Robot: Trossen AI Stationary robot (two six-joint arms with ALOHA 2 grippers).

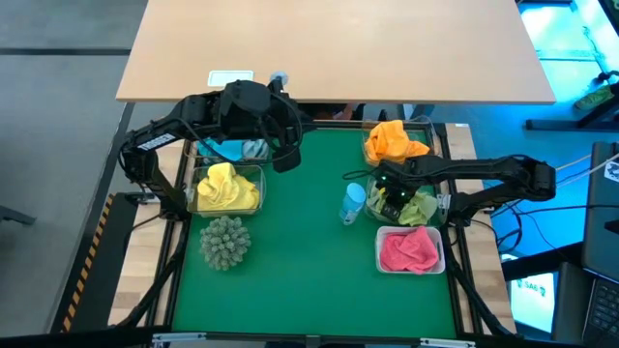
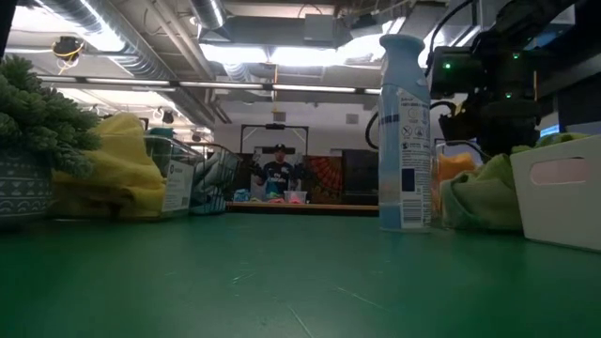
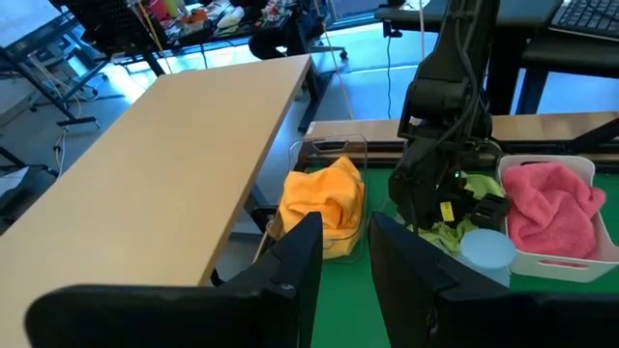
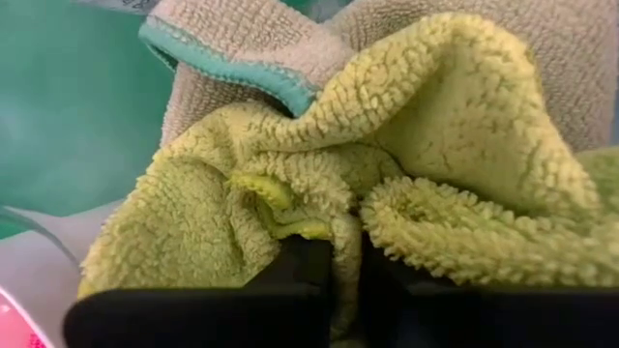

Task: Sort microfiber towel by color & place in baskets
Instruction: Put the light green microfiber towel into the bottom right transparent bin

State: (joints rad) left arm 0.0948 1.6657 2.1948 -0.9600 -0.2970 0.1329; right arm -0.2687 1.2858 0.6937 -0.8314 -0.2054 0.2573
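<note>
Four towels binned | right gripper (image 4: 346,280) pinching green towel (image 4: 319,174) over its basket (image 1: 443,205) | next: let go, lift clear | left gripper (image 3: 343,256) parted, idle.

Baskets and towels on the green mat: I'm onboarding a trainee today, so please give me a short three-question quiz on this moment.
1. True or false: the pink towel lies in the white basket.
2. The right pincer is down at which towel? A) orange B) light green C) yellow
3. Fill in: the spiky ball sits on the mat beside the basket holding the ____ towel.

Key: 1 true. 2 B, the light green towel; the orange towel sits in the next basket. 3 yellow, the yellow towel.
</note>
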